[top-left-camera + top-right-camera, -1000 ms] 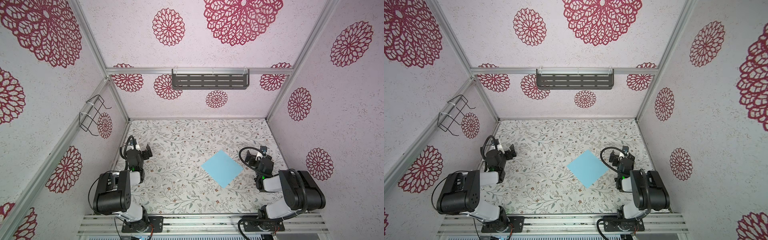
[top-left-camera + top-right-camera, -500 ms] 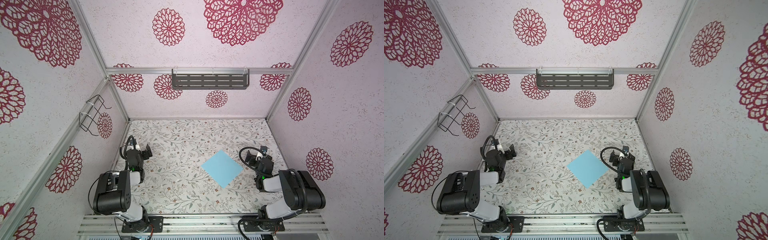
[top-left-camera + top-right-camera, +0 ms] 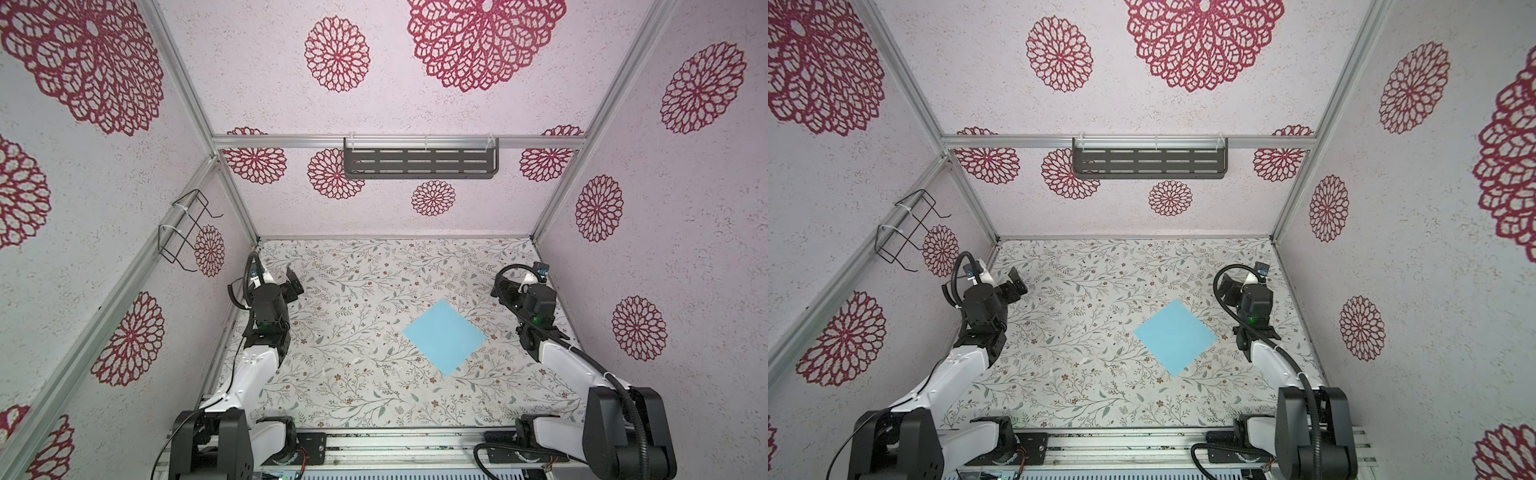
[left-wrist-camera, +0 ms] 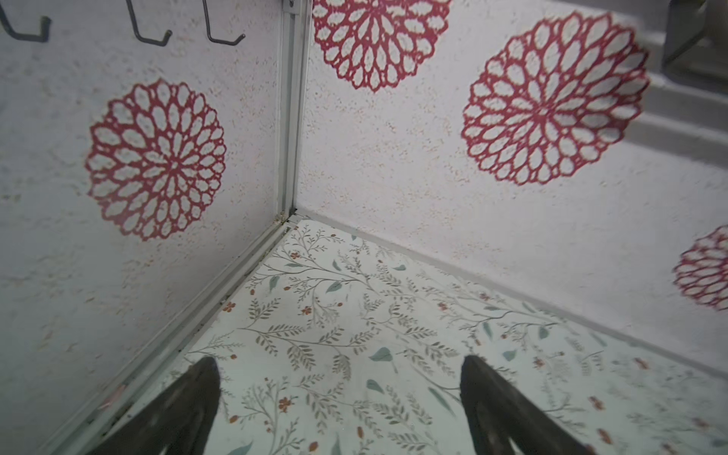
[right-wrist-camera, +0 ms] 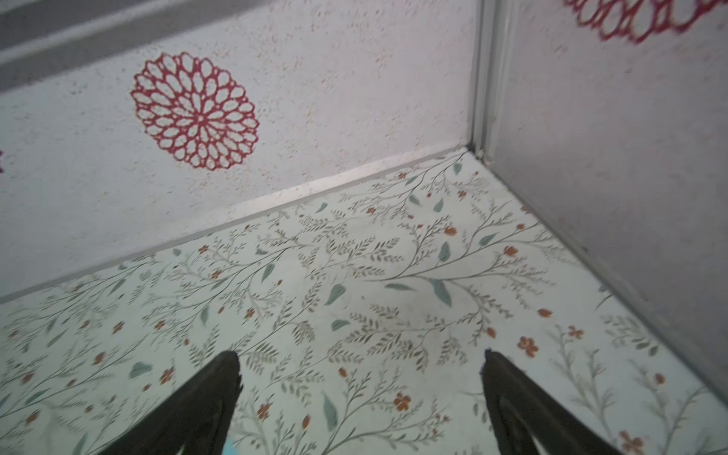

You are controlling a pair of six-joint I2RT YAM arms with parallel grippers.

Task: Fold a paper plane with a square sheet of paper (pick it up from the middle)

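The square sheet of paper (image 3: 444, 336) (image 3: 1175, 336) is light blue and lies flat on the floral table, turned like a diamond, right of centre. No paper plane is in view. My left gripper (image 3: 292, 281) (image 3: 1016, 283) is open by the left wall, far from the sheet. In the left wrist view it (image 4: 339, 360) has only table between its fingers. My right gripper (image 3: 508, 287) (image 3: 1230, 287) is open a little behind and to the right of the sheet. The right wrist view shows it (image 5: 360, 354) empty, with a sliver of the blue sheet (image 5: 230, 449) at the frame edge.
Patterned walls enclose the table on three sides, close to both grippers. A black wire rack (image 3: 187, 228) hangs on the left wall and a dark slotted shelf (image 3: 419, 158) on the back wall. A metal rail (image 3: 395, 444) holding the arm bases runs along the front.
Both arms have lifted their grippers higher above the table, with little sideways or forward movement. The sheet has not moved and both grippers stay open.
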